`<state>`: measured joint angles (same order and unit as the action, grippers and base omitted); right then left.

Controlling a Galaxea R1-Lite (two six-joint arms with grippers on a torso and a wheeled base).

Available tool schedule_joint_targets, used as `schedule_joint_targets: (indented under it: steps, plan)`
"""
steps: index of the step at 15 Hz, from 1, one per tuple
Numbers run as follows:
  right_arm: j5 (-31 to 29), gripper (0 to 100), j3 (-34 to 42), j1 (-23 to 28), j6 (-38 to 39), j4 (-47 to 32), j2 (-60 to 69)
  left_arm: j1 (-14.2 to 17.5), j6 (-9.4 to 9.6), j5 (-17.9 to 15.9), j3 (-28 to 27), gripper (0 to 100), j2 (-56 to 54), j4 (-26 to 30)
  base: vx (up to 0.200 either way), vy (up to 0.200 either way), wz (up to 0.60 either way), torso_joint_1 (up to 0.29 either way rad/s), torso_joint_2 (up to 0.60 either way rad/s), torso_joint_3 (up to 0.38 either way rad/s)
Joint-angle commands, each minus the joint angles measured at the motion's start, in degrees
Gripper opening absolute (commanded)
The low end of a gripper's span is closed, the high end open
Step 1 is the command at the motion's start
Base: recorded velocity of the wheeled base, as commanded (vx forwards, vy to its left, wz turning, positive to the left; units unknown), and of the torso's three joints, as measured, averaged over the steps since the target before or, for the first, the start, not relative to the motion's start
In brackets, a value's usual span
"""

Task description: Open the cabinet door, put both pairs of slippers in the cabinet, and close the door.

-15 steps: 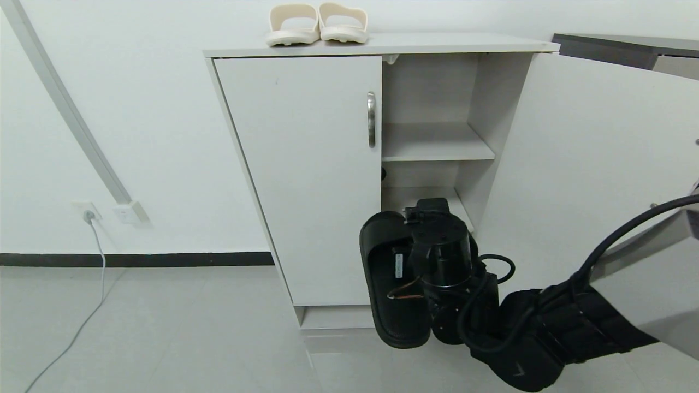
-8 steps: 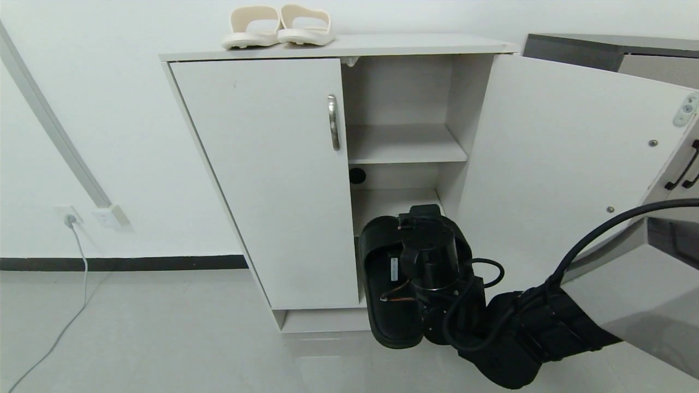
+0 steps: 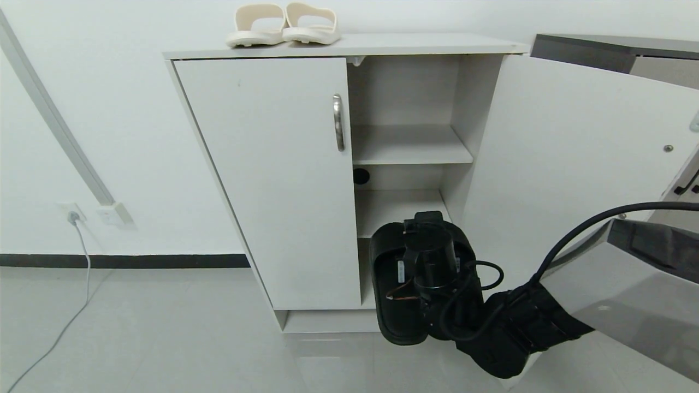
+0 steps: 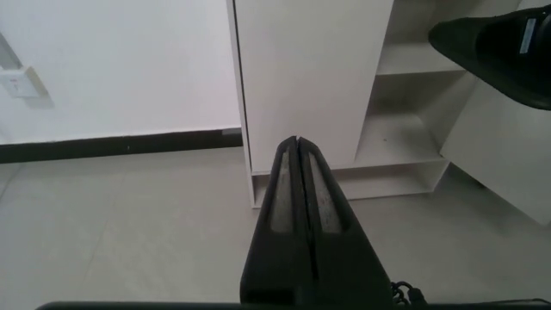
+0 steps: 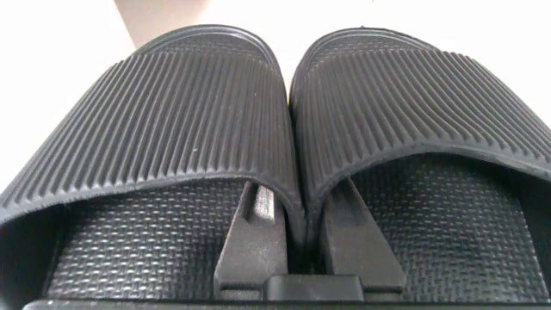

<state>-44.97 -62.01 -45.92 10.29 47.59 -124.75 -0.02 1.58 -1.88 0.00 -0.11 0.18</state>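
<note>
Head view: the pair of black ribbed rubber slippers (image 3: pixel 390 284) hangs at the right arm's end, just in front of the lowest opening of the white two-door cabinet (image 3: pixel 273 180), whose right door (image 3: pixel 568 158) is swung wide. A pair of cream slippers (image 3: pixel 284 24) sits on the cabinet's top. Left wrist view: the left gripper (image 4: pixel 297 185) is pressed closed and empty above the grey floor (image 4: pixel 129 232). Right wrist view: the right gripper (image 5: pixel 303 245) clamps the black pair's touching inner walls.
</note>
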Motion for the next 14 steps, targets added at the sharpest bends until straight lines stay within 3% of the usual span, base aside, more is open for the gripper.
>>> schedule_joint_targets:
  steps: [1,5,14]
  plan:
    - [0.0,0,-0.1,0.4,0.0,0.4,-1.1,0.0,0.0,0.0,0.0,0,0.1,0.0,0.0,0.0,0.0,0.0,0.0,0.0]
    - [0.0,0,-0.4,0.5,0.0,0.7,-1.6,0.0,0.0,0.0,0.0,0,0.1,0.0,0.0,0.0,0.0,0.0,0.0,0.0]
    - [2.2,0,-0.1,1.7,0.0,4.5,-3.7,0.0,-0.44,0.1,0.0,0,0.1,0.0,0.0,0.0,0.0,0.002,0.0,-0.184]
